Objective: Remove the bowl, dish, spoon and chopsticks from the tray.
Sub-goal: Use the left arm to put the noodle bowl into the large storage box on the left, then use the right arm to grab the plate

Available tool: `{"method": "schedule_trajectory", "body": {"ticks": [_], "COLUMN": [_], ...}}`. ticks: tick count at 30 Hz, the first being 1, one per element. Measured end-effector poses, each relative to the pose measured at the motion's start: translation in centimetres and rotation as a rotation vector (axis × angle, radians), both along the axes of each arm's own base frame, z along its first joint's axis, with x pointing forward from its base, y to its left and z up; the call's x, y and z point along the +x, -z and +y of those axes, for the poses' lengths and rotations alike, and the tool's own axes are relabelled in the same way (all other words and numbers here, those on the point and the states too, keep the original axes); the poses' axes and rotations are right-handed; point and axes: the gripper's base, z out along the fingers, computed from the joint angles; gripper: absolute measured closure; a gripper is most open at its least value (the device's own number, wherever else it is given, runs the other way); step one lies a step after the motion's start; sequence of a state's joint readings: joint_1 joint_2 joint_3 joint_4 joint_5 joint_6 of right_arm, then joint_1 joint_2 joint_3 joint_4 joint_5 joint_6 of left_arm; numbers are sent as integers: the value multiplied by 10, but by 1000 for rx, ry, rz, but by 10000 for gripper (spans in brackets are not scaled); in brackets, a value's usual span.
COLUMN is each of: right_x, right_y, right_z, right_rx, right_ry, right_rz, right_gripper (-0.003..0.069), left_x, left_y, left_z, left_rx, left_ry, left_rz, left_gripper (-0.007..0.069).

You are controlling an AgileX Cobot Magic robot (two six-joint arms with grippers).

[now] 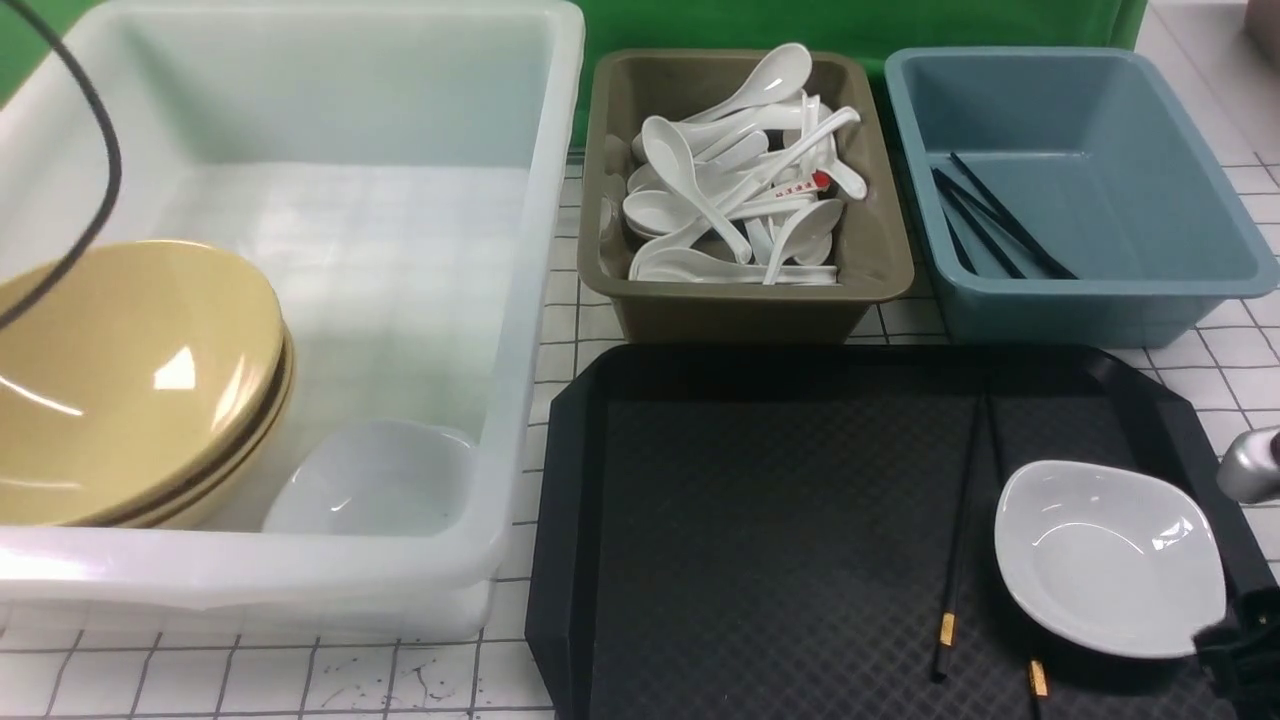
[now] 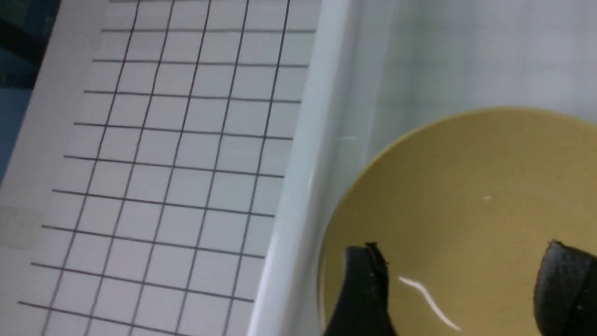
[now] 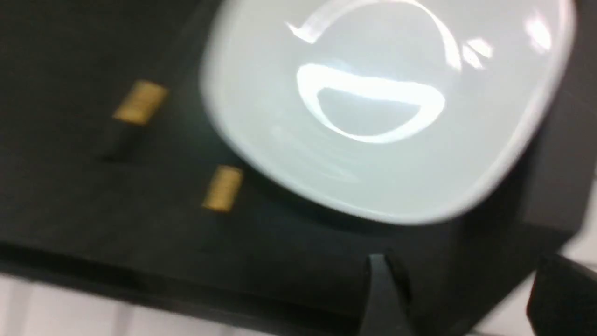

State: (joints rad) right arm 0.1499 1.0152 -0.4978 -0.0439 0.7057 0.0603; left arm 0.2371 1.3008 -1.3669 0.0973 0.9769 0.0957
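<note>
No legible text; only unreadable red marks point(image 1: 818, 181) on one spoon point(image 1: 790, 190) in the olive bin point(image 1: 885, 265)

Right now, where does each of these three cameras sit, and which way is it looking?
Front: between the arms, facing forward over tray, tub, spoon bin; a cable and some right arm show.
Left wrist: on the left arm, looking down at the bowl in the tub; left gripper, open, shows.
Right wrist: on the right arm, looking down at dish and chopsticks; right gripper, open, shows.
Shared: front and right wrist both see the dish.
</note>
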Motion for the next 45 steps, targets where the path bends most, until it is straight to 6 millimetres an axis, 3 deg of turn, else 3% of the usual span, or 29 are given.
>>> {"method": "schedule_trajectory", "body": {"ticks": [3,5,9,12,16,22,27,31,35,45], "right_x": [4,8,21,29,44,50,45,41,49,79], "right_y": [8,13,27,35,49,57,44,27,22,65], "right_z": [-3,-2,1,5,11,12,12,11,12,15], "right_rx": [-35,-39,-20,28,102,129,164,209,245,284], "right_ry": [29,39,53,89,147,205,251,282,298,412], "right_rz": [53,84,109,105,84,93,54,-38,-128,-96], "right_gripper": [236,239,255,258,261,263,263,263,263,279], "left_x": [-6,-17,-53,-77,-101,-119,-130,-130,-125,-124], "left_y": [-5,-12,-28,-33,-27,-12,-4,4,16,27], "left_z": [-29,-69,-122,-137,-135,-118,-107,-103,-103,-103], "left_rx": [-152,-232,-297,-304,-253,-134,-76,-62,-92,-101], "left_ry": [87,317,664,783,817,728,637,592,556,540], "left_rz": [-11,-40,-141,-179,-190,-177,-177,-163,-166,-204], "left_gripper": [445,573,627,633,634,634,634,634,632,631]}}
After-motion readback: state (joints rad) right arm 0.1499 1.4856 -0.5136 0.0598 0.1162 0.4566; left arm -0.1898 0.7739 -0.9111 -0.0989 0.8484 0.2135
